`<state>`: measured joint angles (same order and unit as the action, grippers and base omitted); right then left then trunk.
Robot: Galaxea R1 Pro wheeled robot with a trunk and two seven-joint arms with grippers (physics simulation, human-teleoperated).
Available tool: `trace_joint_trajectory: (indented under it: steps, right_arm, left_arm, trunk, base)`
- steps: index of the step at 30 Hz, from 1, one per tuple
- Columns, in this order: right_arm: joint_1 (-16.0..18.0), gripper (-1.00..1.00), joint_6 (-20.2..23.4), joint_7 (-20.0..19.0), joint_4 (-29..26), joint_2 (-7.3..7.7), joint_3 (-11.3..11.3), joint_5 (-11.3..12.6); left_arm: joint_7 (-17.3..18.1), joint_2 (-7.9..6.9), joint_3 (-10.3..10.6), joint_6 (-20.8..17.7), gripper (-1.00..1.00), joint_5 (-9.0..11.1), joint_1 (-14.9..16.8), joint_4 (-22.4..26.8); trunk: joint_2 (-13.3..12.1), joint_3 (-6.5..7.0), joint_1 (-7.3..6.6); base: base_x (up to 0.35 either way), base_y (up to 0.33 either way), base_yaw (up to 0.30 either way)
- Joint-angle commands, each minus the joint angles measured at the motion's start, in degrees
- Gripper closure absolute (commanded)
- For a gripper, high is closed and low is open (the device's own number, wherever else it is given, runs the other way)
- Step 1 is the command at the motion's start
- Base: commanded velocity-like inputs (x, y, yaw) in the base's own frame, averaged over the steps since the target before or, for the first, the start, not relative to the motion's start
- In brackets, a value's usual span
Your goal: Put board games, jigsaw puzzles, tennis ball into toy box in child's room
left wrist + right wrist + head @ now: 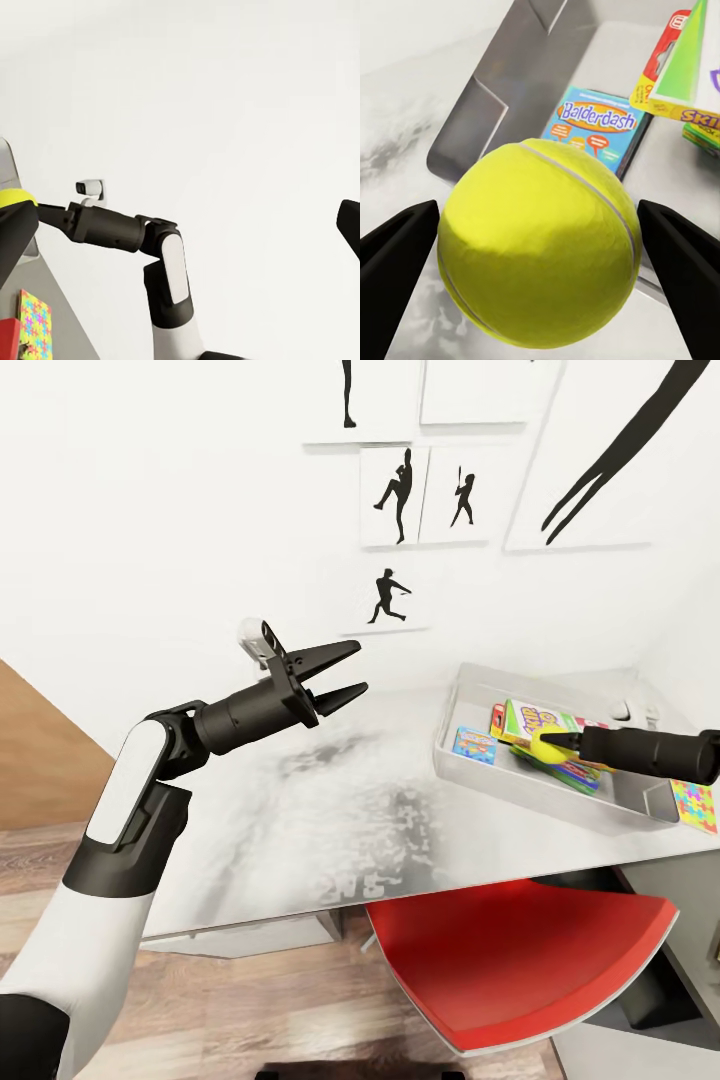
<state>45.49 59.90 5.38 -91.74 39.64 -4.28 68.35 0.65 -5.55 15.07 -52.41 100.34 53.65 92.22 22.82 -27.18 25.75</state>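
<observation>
Here the right gripper (pixel 548 748) is clamped on the tennis ball (pixel 538 240), holding it over the toy box (pixel 530 785) on the table (pixel 300 810). The right wrist view reads a Balderdash box (pixel 596 131) inside. The left gripper (pixel 345 675) hangs spread apart, holding nothing.
</observation>
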Motion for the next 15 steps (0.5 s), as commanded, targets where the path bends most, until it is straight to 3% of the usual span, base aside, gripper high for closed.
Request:
trace_joint_trajectory:
  steps: [1,15]
  right_arm:
    - [0.1,1.00,0.1,0.6,0.0,0.05,-0.1,0.6]
    - [0.4,1.00,0.1,1.0,0.4,-0.25,0.2,0.4]
  left_arm:
    - [0.1,-0.04,0.0,-0.1,-1.00,0.0,0.1,0.0]
    - [0.1,-0.02,0.1,-0.1,-1.00,0.0,0.1,0.0]
  trunk:
    - [0.1,-0.09,0.03]
    - [0.1,-0.10,0.03]
  base:
    - [0.000,0.000,0.000]
    - [0.000,0.000,0.000]
